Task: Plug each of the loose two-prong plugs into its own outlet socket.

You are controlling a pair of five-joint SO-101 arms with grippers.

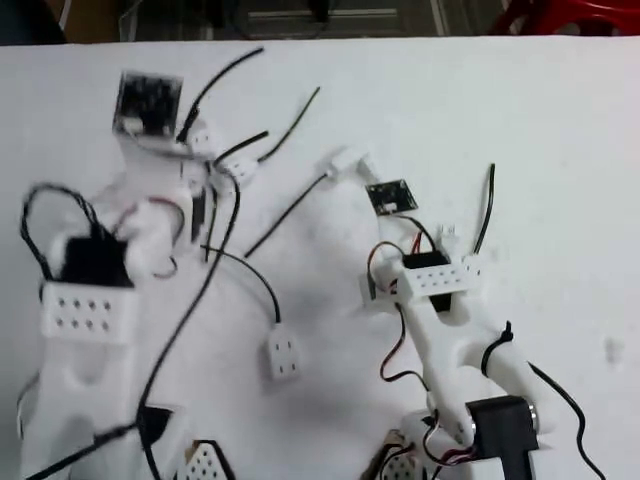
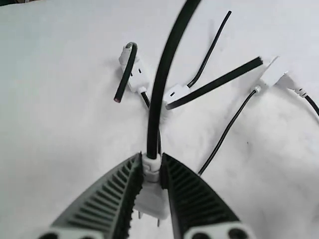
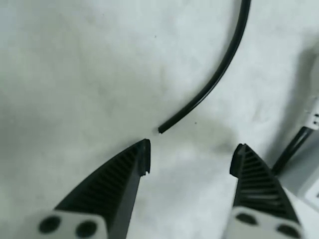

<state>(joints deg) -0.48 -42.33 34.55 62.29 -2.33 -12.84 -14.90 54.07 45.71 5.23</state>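
**Left hand** [image 2: 149, 159]: narrow, clamped on a white two-prong plug [image 2: 152, 196]. Its prongs point away from the black cord [image 2: 167, 74], which rises between the fingers.
**Right hand** [image 3: 192, 152]: wide, holding nothing, above the bare bench [image 1: 560, 130] by a loose cord end [image 3: 160, 130].
**Loose plug:** one on the bench [image 2: 133, 69].
**Outlet socket** [image 1: 283, 355]: mid-bench, well apart from the loose plug.
**Step, as judged:** first plug grasped, not yet inserted.
**Next move calls for:** carrying the plug over the socket, squaring the prongs to one pair of holes and pressing straight in. The right hand may need to steady the socket.
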